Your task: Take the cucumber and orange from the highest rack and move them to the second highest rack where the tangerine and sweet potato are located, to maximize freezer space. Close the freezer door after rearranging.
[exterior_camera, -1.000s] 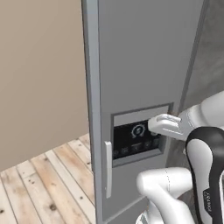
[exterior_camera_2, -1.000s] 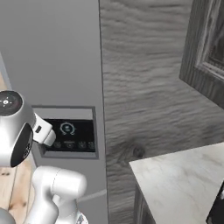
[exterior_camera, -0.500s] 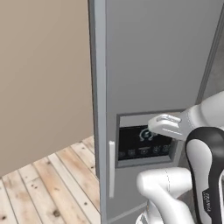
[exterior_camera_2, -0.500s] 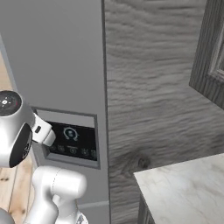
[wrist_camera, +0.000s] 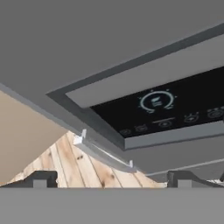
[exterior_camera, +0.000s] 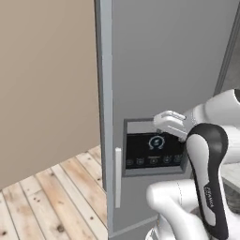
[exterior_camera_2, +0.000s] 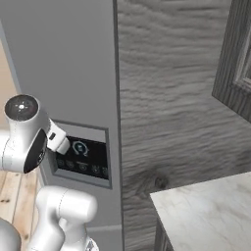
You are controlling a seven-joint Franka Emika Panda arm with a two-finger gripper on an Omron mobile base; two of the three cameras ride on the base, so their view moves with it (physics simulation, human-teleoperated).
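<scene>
Facing the partly open freezer door, the robot seems to be at the very last step: getting the door shut after the fruit has been moved. The cucumber, the orange and both racks are hidden behind that grey panel, so their places cannot be told. In the hand view the tool stands spread wide with nothing between its tips, at the bottom centre of the frame, pointed at the dark control panel. The slim pale handle sits at lower centre of the left base view, left of the panel, and in the hand view it runs slantwise at lower centre. The next move likely calls for pushing on the door's front until it is shut. Wooden plank floor fills the lower left, a beige wall above; a marble worktop lies at lower right of the right base view.
</scene>
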